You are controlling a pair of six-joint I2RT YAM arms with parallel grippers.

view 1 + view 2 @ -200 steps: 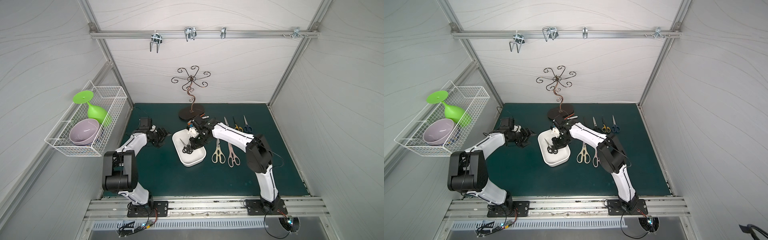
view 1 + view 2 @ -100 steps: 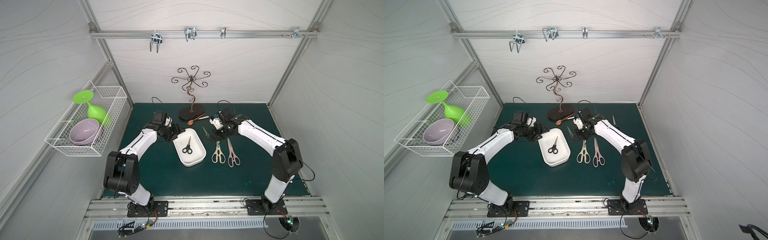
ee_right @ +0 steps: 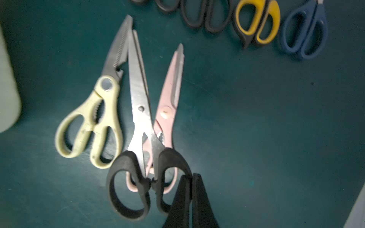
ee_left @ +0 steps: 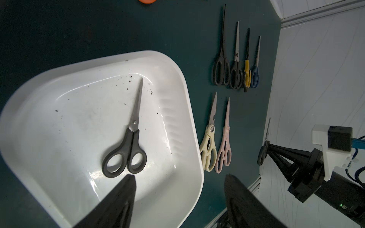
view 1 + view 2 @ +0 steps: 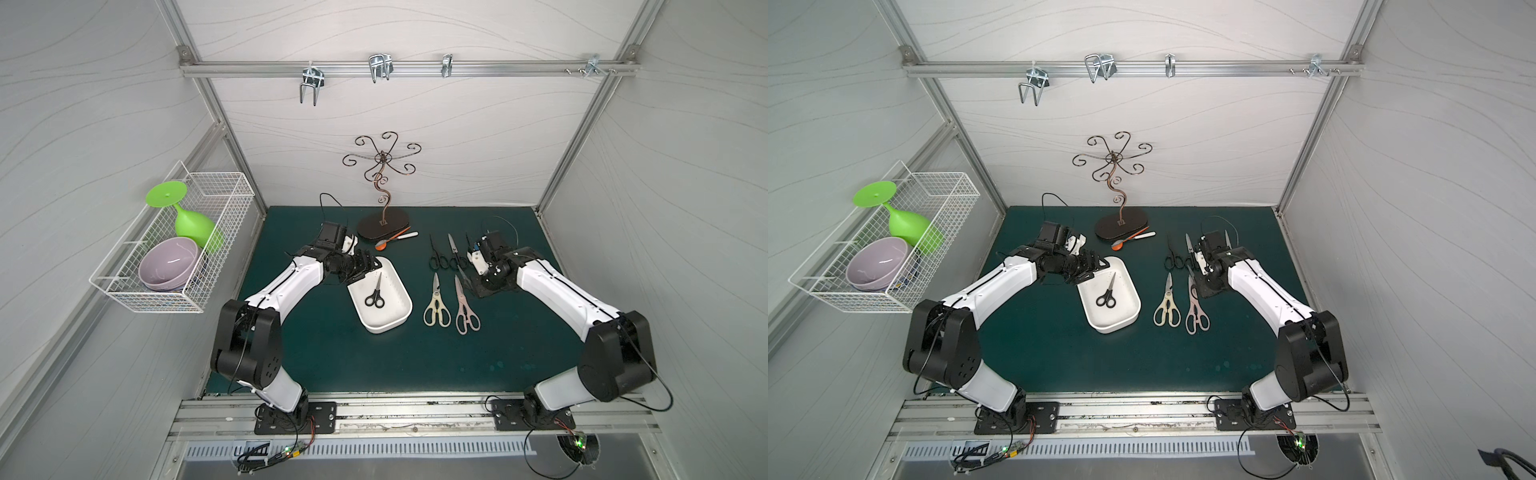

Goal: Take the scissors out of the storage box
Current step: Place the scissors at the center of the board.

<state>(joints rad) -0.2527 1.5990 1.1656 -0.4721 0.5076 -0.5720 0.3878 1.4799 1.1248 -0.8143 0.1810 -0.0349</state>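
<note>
- No readable text, label, brand, number or sign in any view.
- Black-handled steel scissors (image 4: 134, 118) and shallow white plastic storage box (image 4: 186, 110): seen closest in the left wrist view, with no legible marking on either.

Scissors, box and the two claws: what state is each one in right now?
Box: holds one pair.
Small black scissors: closed, flat in the box.
Left gripper: open, empty, by the box.
Right gripper: shut on large black scissors.
Large black scissors: hanging above the mat.
Cream shears: closed, on mat.
Pink shears: closed, on mat.
</note>
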